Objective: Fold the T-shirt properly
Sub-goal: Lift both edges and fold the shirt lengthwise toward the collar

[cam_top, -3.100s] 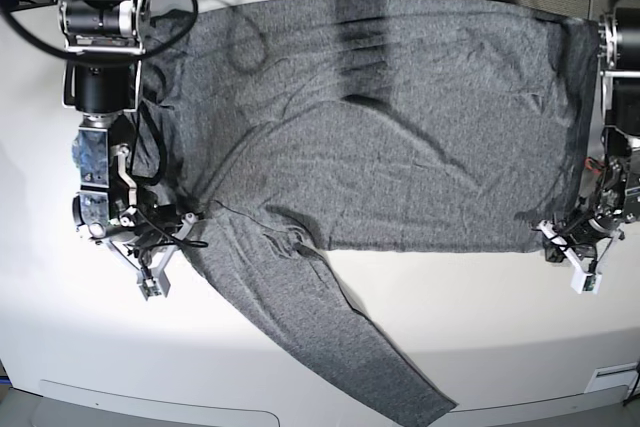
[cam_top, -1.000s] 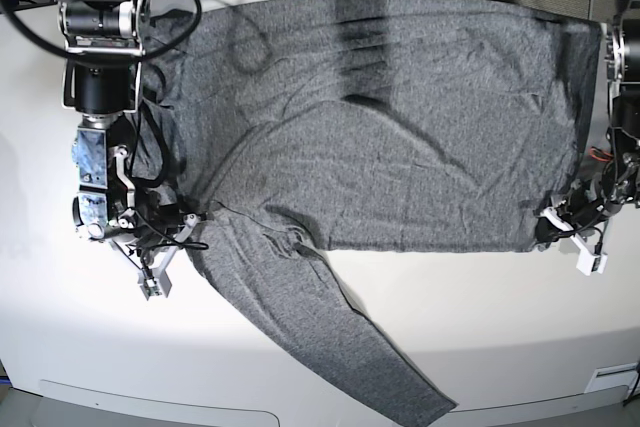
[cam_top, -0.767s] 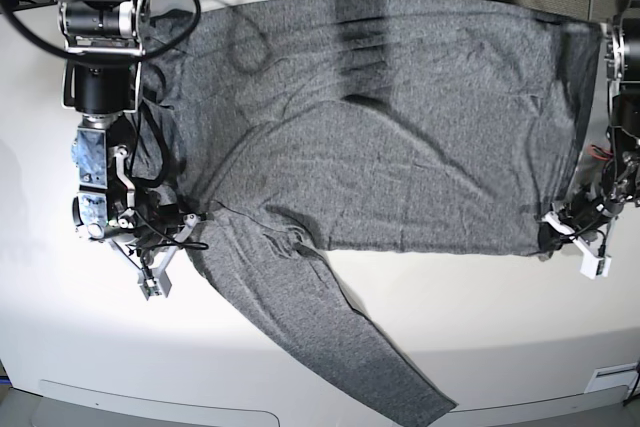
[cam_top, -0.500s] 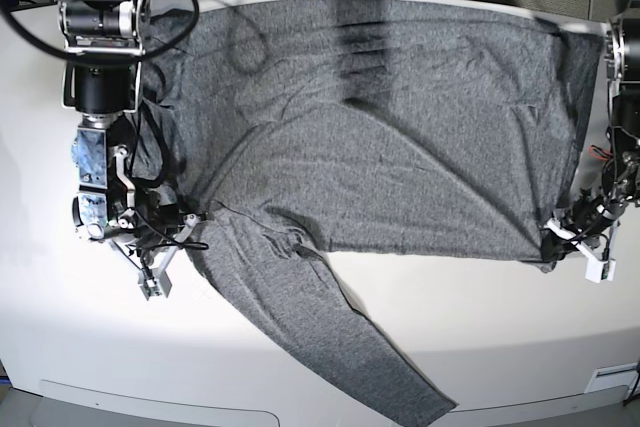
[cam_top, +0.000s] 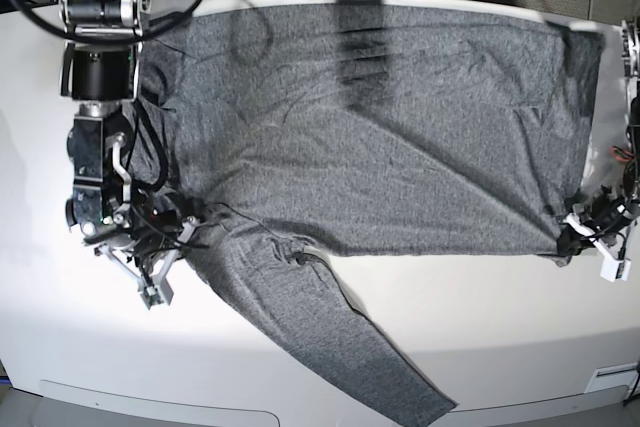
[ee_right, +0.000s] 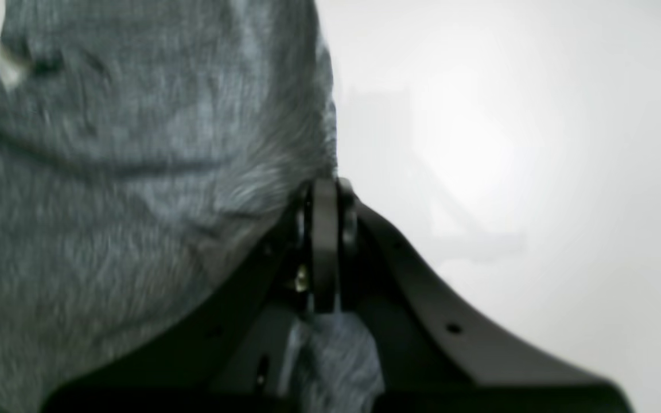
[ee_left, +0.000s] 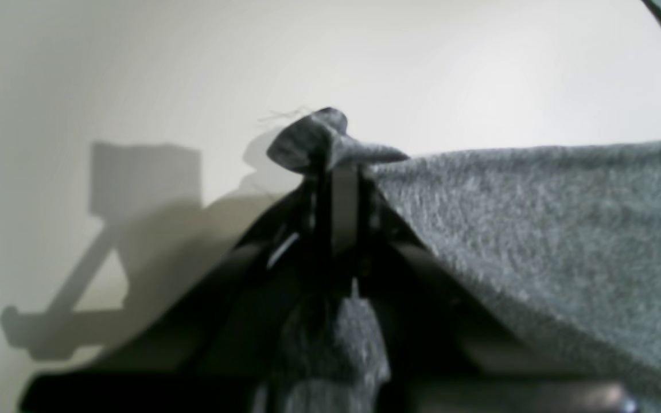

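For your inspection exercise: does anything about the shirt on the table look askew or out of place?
Yes. The shirt lies spread across the table, but one long sleeve trails diagonally toward the front edge instead of lying flat alongside the body. The left hand and right hand each pinch a front corner.

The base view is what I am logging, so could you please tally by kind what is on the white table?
Grey T-shirt: 1, spread flat, one long sleeve trailing toward the front edge.
Robot grippers: 2, the left gripper and the right gripper, each with fingers pinched shut on the shirt's near edge.
White table: 1.
Total: 4.
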You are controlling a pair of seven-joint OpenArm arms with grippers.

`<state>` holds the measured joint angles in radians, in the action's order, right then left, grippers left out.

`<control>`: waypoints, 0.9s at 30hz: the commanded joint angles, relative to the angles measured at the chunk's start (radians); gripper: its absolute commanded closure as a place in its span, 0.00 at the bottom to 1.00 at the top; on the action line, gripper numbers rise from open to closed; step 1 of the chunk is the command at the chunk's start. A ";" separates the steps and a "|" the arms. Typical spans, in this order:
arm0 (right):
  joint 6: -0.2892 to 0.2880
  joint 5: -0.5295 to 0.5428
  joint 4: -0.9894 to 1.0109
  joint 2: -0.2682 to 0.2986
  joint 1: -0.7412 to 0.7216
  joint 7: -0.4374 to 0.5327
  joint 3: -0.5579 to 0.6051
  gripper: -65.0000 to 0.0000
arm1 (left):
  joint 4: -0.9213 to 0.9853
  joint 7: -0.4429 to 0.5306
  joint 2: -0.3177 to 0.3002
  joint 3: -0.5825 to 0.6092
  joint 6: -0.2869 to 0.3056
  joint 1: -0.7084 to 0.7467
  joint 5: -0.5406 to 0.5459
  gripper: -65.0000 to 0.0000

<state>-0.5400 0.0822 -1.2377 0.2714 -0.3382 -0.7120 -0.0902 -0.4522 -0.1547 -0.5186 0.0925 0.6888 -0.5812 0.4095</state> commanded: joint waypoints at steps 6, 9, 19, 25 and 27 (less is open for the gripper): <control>-0.006 0.008 -0.151 0.011 0.076 0.023 -0.002 1.00 | -0.185 -0.175 -0.020 -0.002 0.009 0.032 0.127 0.99; -0.006 0.008 -0.225 0.011 0.122 0.022 -0.002 1.00 | -0.311 -0.264 -0.024 -0.002 0.009 0.089 0.127 0.99; -0.004 0.015 -0.319 0.011 0.198 0.004 -0.096 1.00 | -0.629 -0.299 -0.129 -0.002 -0.016 0.272 0.127 0.99; -0.062 0.128 -0.352 0.011 0.198 -0.037 -0.215 1.00 | -0.720 -0.340 -0.168 -0.002 -0.016 0.299 0.170 0.99; -0.081 0.161 -0.365 0.011 0.198 -0.058 -0.234 1.00 | -0.741 -0.366 -0.169 -0.002 -0.016 0.299 0.203 0.99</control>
<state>-0.6147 0.2321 -1.5818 0.2714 -0.1188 -0.7925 -0.3195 -1.1759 -0.5392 -0.6647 0.0982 0.6697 -0.2569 0.5968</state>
